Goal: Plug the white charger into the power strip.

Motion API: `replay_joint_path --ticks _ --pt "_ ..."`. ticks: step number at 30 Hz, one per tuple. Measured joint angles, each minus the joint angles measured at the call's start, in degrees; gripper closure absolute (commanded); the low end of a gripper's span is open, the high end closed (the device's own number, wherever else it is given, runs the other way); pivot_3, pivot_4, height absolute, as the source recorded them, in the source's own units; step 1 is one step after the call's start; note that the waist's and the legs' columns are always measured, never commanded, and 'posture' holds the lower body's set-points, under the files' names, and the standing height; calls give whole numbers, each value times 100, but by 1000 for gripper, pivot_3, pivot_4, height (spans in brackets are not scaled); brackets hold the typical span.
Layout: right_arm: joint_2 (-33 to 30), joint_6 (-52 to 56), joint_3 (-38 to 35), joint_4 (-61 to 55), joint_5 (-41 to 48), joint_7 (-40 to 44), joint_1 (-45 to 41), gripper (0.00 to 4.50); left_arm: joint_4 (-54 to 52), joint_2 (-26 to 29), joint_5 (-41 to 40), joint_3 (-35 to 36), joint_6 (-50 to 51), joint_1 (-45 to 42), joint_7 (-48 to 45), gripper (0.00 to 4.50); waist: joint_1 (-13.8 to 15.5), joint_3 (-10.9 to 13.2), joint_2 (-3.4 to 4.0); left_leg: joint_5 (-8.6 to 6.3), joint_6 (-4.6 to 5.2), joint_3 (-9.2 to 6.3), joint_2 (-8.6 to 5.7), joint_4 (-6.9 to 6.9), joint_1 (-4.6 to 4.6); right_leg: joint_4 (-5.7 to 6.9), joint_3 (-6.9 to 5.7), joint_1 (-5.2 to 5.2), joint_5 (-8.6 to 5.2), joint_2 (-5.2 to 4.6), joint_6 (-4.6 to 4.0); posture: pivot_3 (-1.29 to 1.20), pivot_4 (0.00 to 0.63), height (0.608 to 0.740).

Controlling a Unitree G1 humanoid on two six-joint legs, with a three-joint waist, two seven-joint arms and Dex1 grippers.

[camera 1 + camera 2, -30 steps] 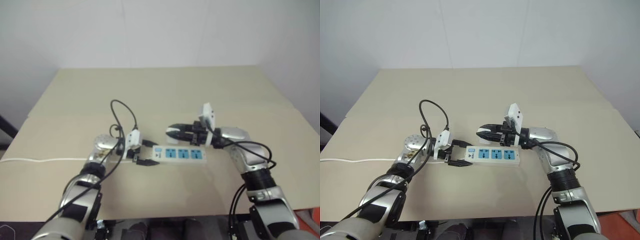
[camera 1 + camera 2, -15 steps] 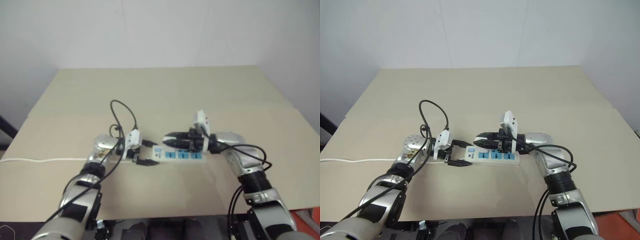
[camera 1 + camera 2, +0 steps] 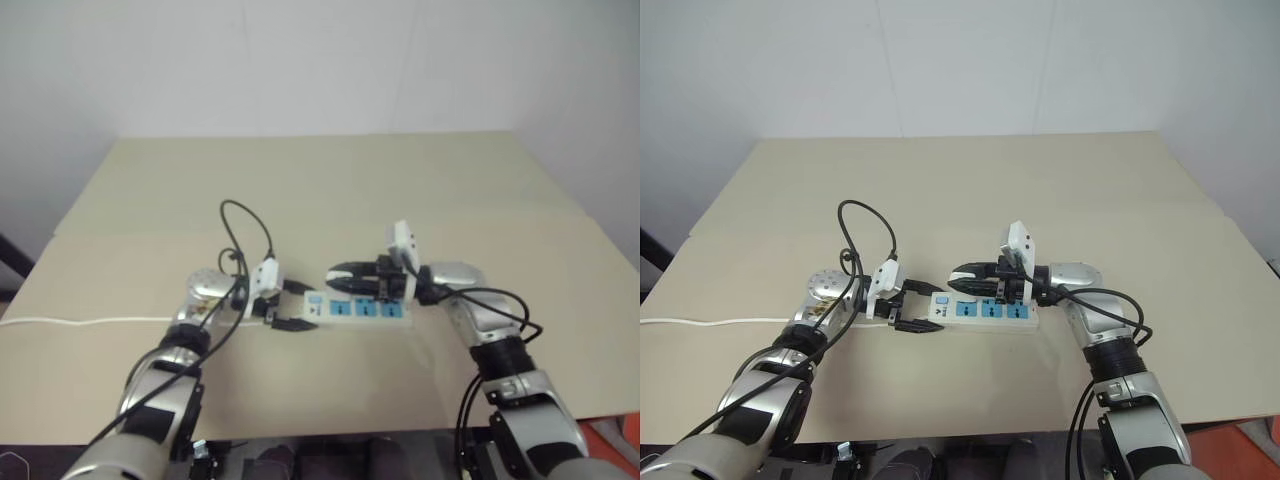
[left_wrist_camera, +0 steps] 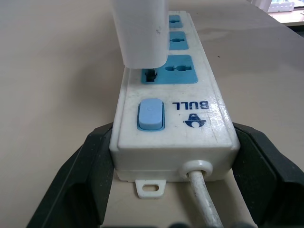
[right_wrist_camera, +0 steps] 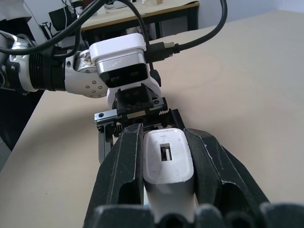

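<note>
Although the head views give the whole desk [image 3: 940, 190], the white charger [image 5: 169, 156] is hard to pick out there, tucked between the black fingers [image 5: 121, 166] of the right tool [image 3: 970, 274]. Its prongs are mostly hidden: the left wrist view catches only a dark stub under the charger's lower edge, right at the nearest blue socket [image 4: 179, 69] of the power strip [image 4: 175, 118], and whether that stub has entered the socket cannot be told. That view cuts off the charger's upper part, and the charger covers part of the sockets behind. The right wrist view shows the charger's end face with a small rectangular port, while its lower body is lost between the fingers.

The right tool is clamped narrow on the white charger, one finger on each side, holding it just above the socket nearest the switch on the power strip, which lies flat on the desk directly beneath the tool. The left tool [image 3: 925, 309] is closed onto the power strip's switch end, its two black fingers [image 4: 85, 180] pressed against the strip's long sides, with the blue switch [image 4: 151, 114] and the white cord [image 4: 204, 204] between them. Across the strip, the two tools face each other closely. Away from the left tool, the cord runs along the desk to its edge and is cut off there.
</note>
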Motion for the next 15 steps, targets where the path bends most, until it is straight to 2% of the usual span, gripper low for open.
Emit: replay_joint_path --ticks 15 --pt "79 -727 37 245 -224 243 103 3315 100 -1 -26 -5 38 -47 -58 1258 -23 0 0 0 0 0 0 0 2 0 -1 3 0 0 0 0 150 740"
